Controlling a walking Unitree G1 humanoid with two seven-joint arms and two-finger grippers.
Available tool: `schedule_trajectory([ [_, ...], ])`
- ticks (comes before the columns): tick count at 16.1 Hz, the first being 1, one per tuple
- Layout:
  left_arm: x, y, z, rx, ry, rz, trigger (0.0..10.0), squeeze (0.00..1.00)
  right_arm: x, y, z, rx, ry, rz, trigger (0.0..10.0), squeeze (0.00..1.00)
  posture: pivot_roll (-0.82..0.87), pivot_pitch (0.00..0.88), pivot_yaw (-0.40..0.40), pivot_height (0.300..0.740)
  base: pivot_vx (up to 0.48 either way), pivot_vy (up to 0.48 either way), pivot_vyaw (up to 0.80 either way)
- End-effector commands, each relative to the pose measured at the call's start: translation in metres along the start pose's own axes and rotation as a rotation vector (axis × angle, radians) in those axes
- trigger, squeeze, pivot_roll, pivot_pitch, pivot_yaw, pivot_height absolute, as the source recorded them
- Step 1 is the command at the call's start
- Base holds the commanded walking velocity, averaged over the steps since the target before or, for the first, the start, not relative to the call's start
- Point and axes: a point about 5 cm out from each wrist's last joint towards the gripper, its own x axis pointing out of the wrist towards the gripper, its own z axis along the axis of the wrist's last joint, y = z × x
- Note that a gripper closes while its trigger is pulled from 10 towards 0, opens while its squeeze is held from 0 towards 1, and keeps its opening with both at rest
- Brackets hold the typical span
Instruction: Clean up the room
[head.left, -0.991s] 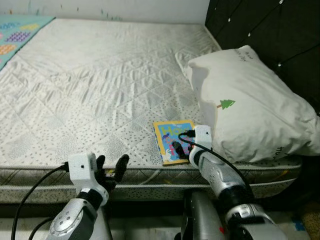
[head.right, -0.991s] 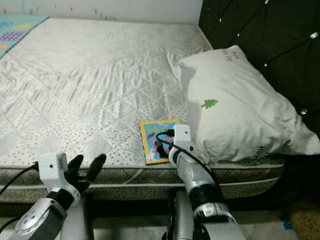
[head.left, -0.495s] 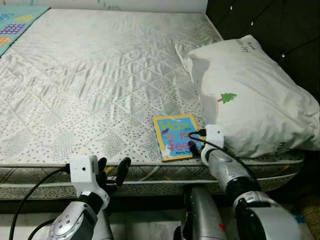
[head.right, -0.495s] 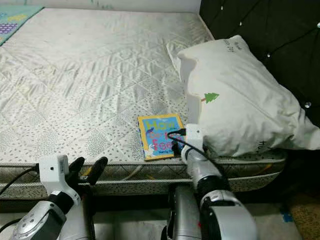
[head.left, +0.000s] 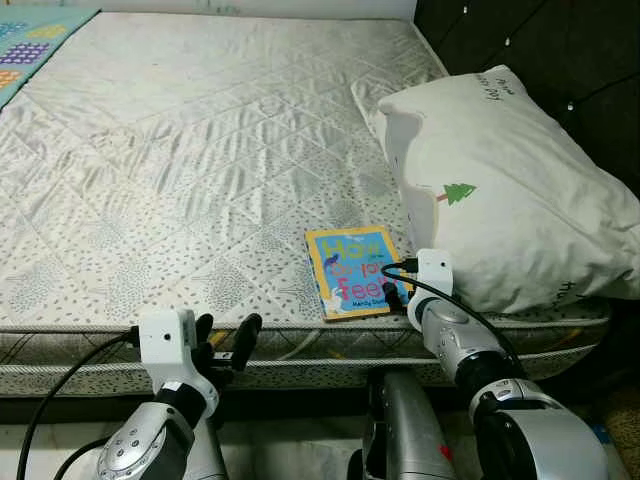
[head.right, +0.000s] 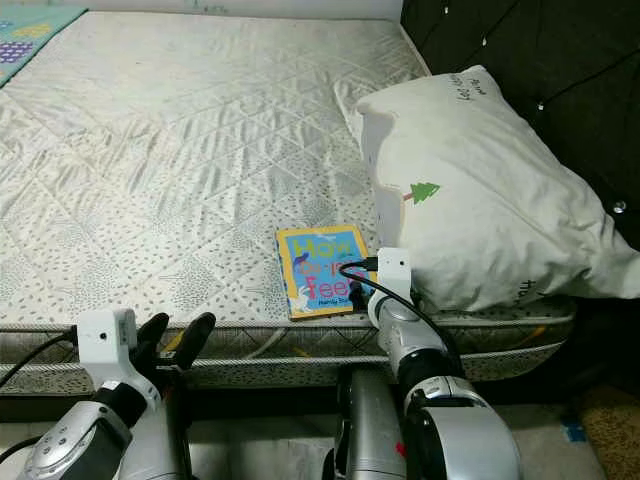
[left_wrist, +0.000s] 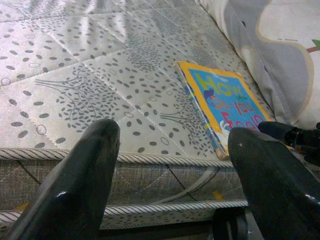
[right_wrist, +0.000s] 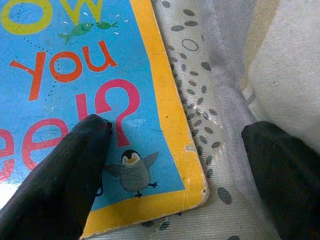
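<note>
Right hand (right_wrist: 170, 165), fingers spread, straddles the corner of the book (head.left: 355, 271) beside the pillow (head.left: 500, 190). Left hand (head.left: 225, 335), open, hovers at the mattress (head.left: 180, 150) edge.

Light was even and soft across the mattress (head.left: 200, 150); the headboard (head.left: 560, 50) stayed dark; the wrist views' near fingers (left_wrist: 75, 185) looked perhaps slightly blurred.

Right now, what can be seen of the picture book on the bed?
The picture book is thin, with a yellow border, a blue cover and colourful lettering; a small penguin is drawn near one slightly worn corner. It lies flat and closed on the quilted mattress, near its front edge, close beside the white pillow. The right gripper is open at that corner, one finger over the cover.
</note>
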Motion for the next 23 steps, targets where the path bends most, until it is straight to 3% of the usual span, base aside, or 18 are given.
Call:
schedule_trajectory([
  [1,-0.001,0.000,0.002,0.007,0.001,-0.001,10.0,0.00,0.000,-0.003,0.001,0.010,0.004,-0.013,10.0,0.00,0.13,0.152,-0.068,0.514,0.000,0.000,0.00],
  [10,-0.001,0.000,0.002,0.007,0.001,-0.001,10.0,0.00,0.000,-0.003,0.001,0.010,0.004,-0.013,10.0,0.00,0.13,0.152,-0.068,0.514,0.000,0.000,0.00],
  [12,0.002,0.000,0.002,0.005,0.009,-0.013,10.0,0.00,-0.003,0.012,-0.025,0.012,0.138,0.178,10.0,0.00,0.12,0.147,-0.061,0.514,0.000,0.000,0.00],
  [13,0.003,0.000,0.002,0.005,0.010,-0.014,10.0,0.00,-0.005,0.014,-0.028,0.008,0.154,0.206,10.0,0.00,0.11,0.147,-0.062,0.514,0.000,0.000,0.00],
  [23,0.006,0.002,0.003,0.007,0.009,-0.016,10.0,0.00,-0.009,0.007,-0.035,-0.005,0.182,0.231,10.0,0.00,0.11,0.138,-0.062,0.514,0.000,0.000,0.00],
])
